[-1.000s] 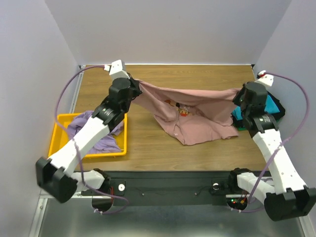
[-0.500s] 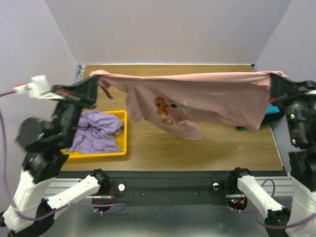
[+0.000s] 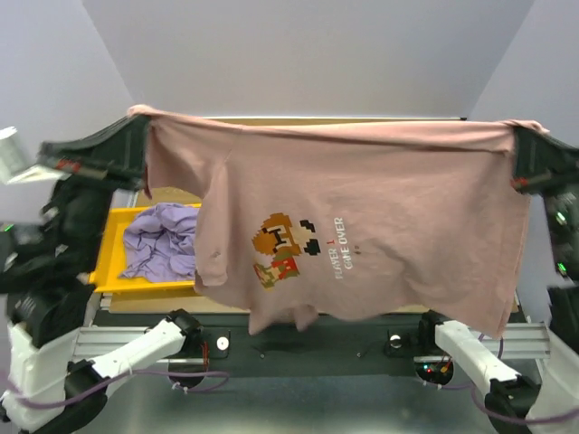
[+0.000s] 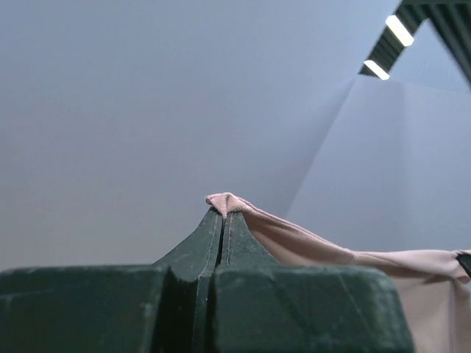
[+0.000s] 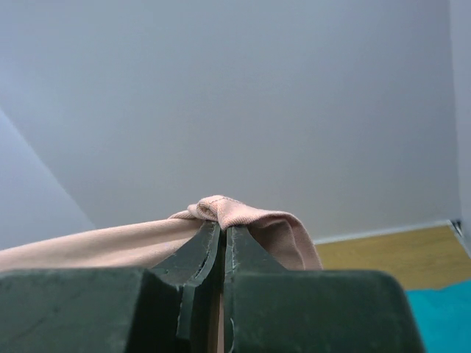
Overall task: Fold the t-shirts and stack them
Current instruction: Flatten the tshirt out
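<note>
With the left claw point(image 4: 223, 215) and right claw point(image 5: 221, 229) each clamped on an upper corner of the dusty pink cloth tee with pixel-figure print point(image 3: 380, 217), hanging spread above the wooden worktop point(image 3: 145, 303), lower both together, evenly taut, so it lands flat.

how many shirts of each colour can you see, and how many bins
pink t-shirt: 1
lavender t-shirt: 1
teal cloth, only a corner showing: 1
yellow bin: 1
total: 4

Hanging pink t-shirt point(image 3: 389, 208) screens the middle; left arm blocks the left.
</note>
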